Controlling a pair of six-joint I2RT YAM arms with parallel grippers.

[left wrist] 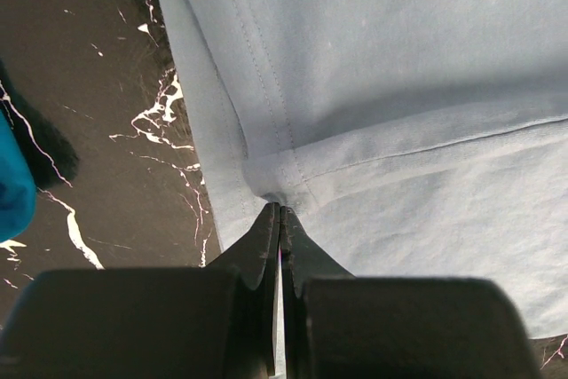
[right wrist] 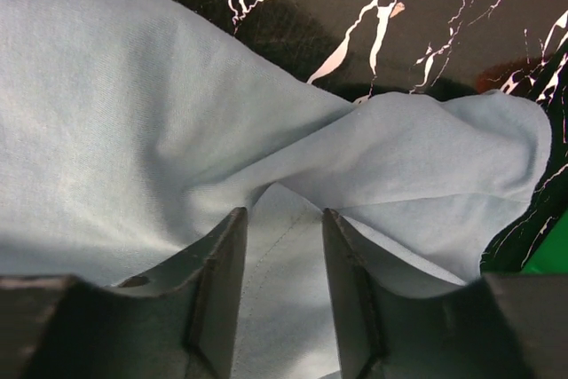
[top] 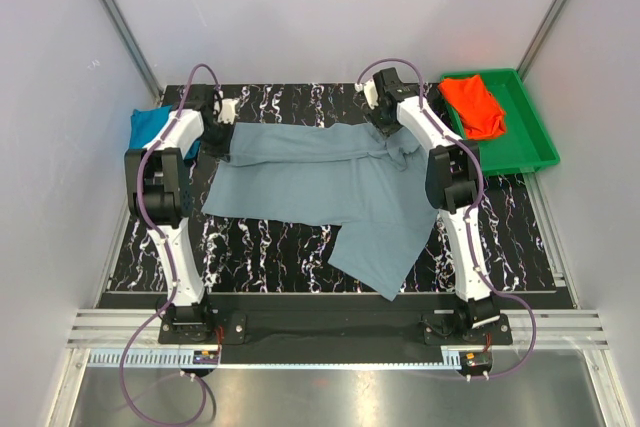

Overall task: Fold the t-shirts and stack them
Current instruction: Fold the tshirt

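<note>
The dusty grey-blue t-shirt (top: 330, 182) lies partly folded across the black marbled table, one flap hanging toward the near edge. My left gripper (top: 222, 139) is at its far left corner, shut on a pinch of the hem (left wrist: 280, 206). My right gripper (top: 388, 134) is at the far right end of the same shirt. Its jaws stand apart, straddling a raised fold of the cloth (right wrist: 282, 212). The bright teal-blue t-shirt (top: 155, 127) sits bunched at the table's far left. The orange-red t-shirt (top: 475, 105) lies in the green tray.
The green plastic tray (top: 530, 137) stands on the table's far right corner, close to my right arm. White walls with metal rails close in both sides. A strip of bare table (top: 260, 252) runs along the near edge.
</note>
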